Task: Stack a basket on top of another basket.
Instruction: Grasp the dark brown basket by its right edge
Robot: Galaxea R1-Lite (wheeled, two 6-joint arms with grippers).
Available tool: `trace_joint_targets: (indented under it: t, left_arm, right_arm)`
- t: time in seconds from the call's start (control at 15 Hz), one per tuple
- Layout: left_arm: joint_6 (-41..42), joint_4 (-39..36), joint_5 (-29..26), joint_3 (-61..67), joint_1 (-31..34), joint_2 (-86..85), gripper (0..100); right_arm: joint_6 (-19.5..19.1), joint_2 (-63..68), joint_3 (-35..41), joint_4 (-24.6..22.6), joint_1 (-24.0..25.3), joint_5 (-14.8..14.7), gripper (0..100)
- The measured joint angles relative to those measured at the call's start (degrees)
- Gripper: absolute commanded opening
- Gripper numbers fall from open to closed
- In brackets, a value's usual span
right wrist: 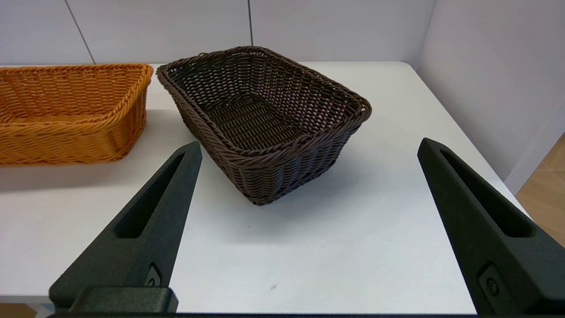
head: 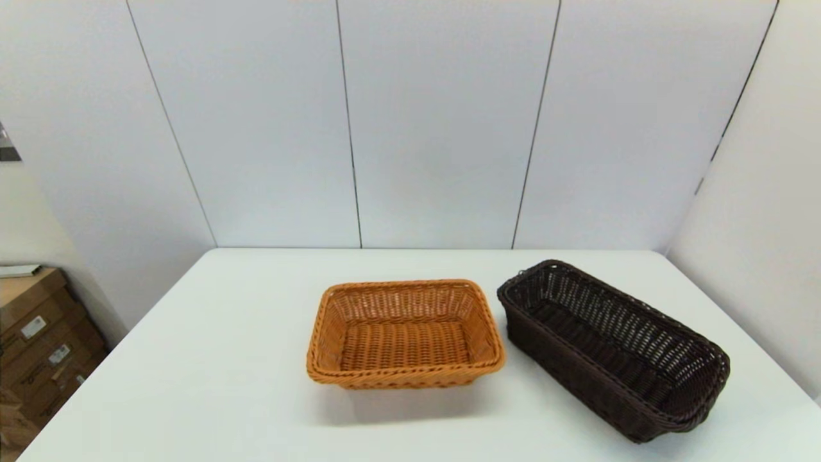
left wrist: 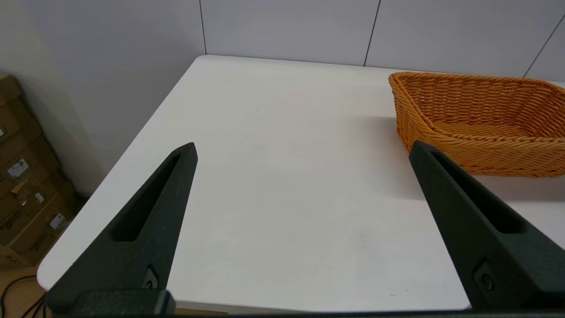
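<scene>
The dark brown woven basket (head: pixel 612 350) sits on the right of the white table (head: pixel 224 359), turned at an angle; it also fills the middle of the right wrist view (right wrist: pixel 260 119). The orange-tan basket (head: pixel 404 333) stands just left of it, near the table's middle, and appears in both wrist views (left wrist: pixel 481 119) (right wrist: pixel 66 110). My right gripper (right wrist: pixel 309 148) is open, held back from the table's near edge, short of the dark basket. Held back from the table's near edge, my left gripper (left wrist: pixel 302 148) is open and empty. Neither arm shows in the head view.
Grey wall panels close off the table at the back and on the right. Cardboard boxes (head: pixel 38 340) are stacked on the floor left of the table. The table's left end (left wrist: pixel 273 176) carries nothing.
</scene>
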Motion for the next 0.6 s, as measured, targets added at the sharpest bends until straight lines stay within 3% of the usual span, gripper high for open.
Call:
trace_joint_targets:
  t: [0.6]
  left_arm:
    - [0.05,0.04,0.00,0.07,0.00,0.00,100]
  right_arm:
    - [-0.67,0.00,0.00,0.00,0.02,0.07,100]
